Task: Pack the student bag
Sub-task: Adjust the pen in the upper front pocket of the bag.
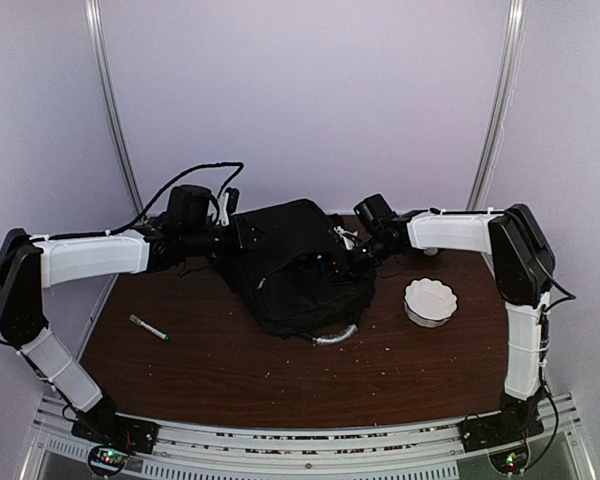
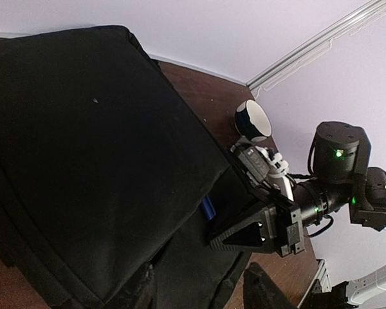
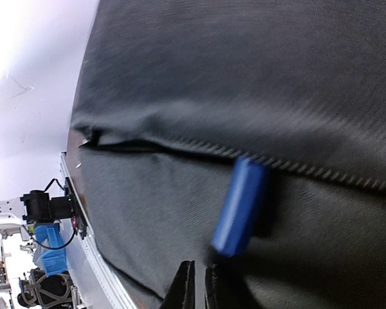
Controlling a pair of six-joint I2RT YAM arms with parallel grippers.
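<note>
The student bag (image 1: 295,270), a large black backpack, lies mid-table with its grey handle (image 1: 335,337) toward the front. My left gripper (image 1: 230,232) is at its back left corner. In the left wrist view bag fabric (image 2: 96,148) fills the space between its fingers, but it is part open and grips nothing. A blue cylinder (image 3: 240,206) pokes out of the bag's opening under the zipper edge. My right gripper (image 3: 199,265) sits just short of it, its fingers almost together with nothing between them. From the left wrist it shows as the right gripper (image 2: 222,241) beside the blue cylinder (image 2: 208,207).
A white scalloped bowl (image 1: 430,300) stands right of the bag. A marker (image 1: 148,328) lies on the brown table (image 1: 230,370) at the front left. Purple walls close in the back and sides.
</note>
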